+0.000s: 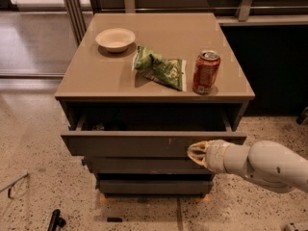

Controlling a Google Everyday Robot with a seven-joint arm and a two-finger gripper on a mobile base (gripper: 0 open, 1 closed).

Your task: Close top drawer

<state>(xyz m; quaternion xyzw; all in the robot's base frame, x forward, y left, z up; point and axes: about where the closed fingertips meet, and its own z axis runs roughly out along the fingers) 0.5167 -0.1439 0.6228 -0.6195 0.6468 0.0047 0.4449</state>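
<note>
The top drawer [130,143] is the widest dark grey-brown front of the cabinet, with small pale scratches right of centre. It stands pulled out a short way, and a narrow strip of dark interior with a small object [98,127] shows behind its front. My gripper [194,152] comes in from the right on a white arm [262,165]. Its pale tip rests against the drawer front at the right end.
On the tan cabinet top [96,76] stand a pale bowl [115,38], a green snack bag [160,67] and a red soda can [206,72]. Two narrower drawer fronts [144,166] sit below. The floor is speckled; a dark tool [55,220] lies at the lower left.
</note>
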